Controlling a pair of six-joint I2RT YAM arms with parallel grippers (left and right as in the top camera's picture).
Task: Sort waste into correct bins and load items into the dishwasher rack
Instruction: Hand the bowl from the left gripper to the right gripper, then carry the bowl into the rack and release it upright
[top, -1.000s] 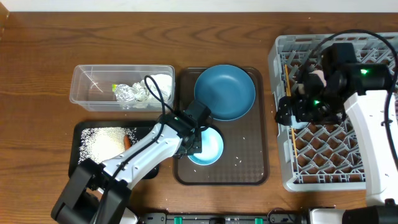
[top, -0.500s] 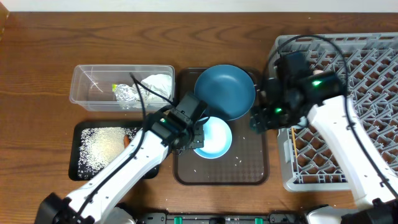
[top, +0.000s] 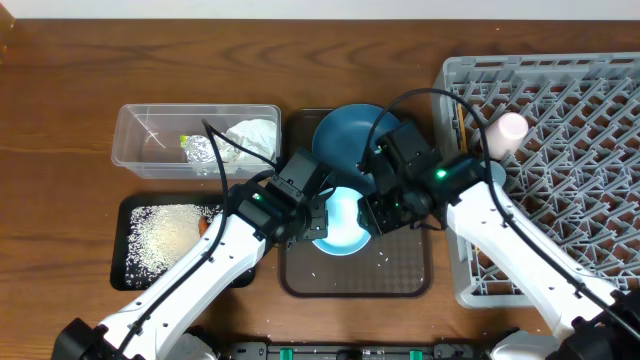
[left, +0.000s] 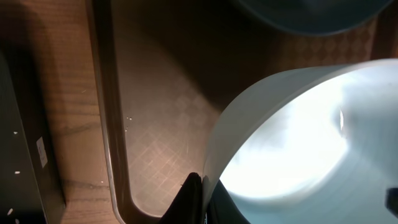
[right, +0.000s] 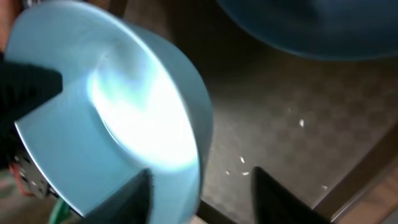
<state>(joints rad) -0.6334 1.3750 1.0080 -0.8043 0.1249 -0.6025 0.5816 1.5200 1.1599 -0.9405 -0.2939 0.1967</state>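
White-and-pale-blue bowl: tilted above the brown serving tray, just in front of the dark-blue dish.
Left gripper: still clamped on the bowl's left rim.
Right gripper: at the dishwasher rack a second ago; now at the bowl's right rim, jaws apart, straddling it.
Pink cup: now lying in the rack's rear-left corner.
Both wrists: rice grains on the tray.
Right wrist only: a gap between rim and one finger.
Left wrist only: one finger against the bowl's wall.
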